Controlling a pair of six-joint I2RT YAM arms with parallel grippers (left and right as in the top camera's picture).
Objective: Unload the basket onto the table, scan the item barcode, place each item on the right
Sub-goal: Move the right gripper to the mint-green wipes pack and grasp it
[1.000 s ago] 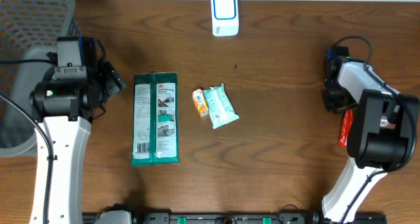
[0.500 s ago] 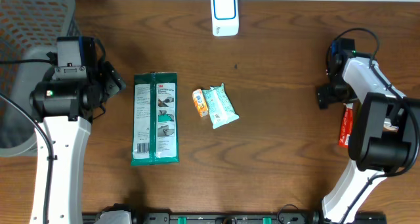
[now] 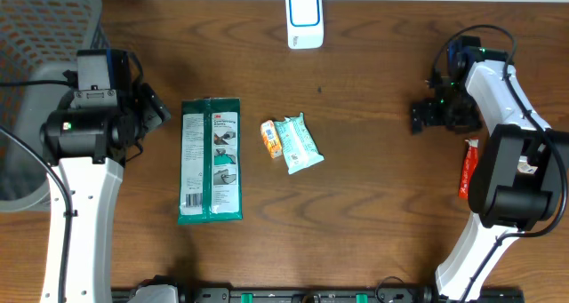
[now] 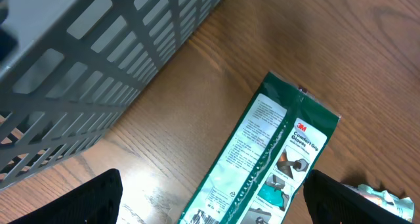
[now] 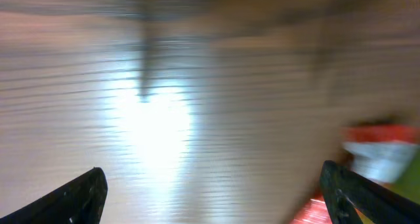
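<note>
While its jaws stand spread wide with nothing between them, the right gripper (image 3: 425,116) hovers over bare wood on the 3 o'clock side of the surface (image 3: 373,214), as seen from overhead. At the gripper's 5 o'clock lies a red packet (image 3: 466,171), partly hidden under the arm. The right wrist view is too blurred to add more than a red shape at its edge.

Well apart toward 9 o'clock lie a teal pack (image 3: 300,145) and a small orange item (image 3: 270,139), right against each other. Beyond them a green 3M packet (image 3: 211,161) lies flat. The white scanner (image 3: 304,19) stands at 12 o'clock.

The left gripper (image 3: 156,112), likewise released and empty, sits just beside the green packet's 10 o'clock corner. A grey basket (image 3: 36,27) fills the far 10 o'clock corner.
</note>
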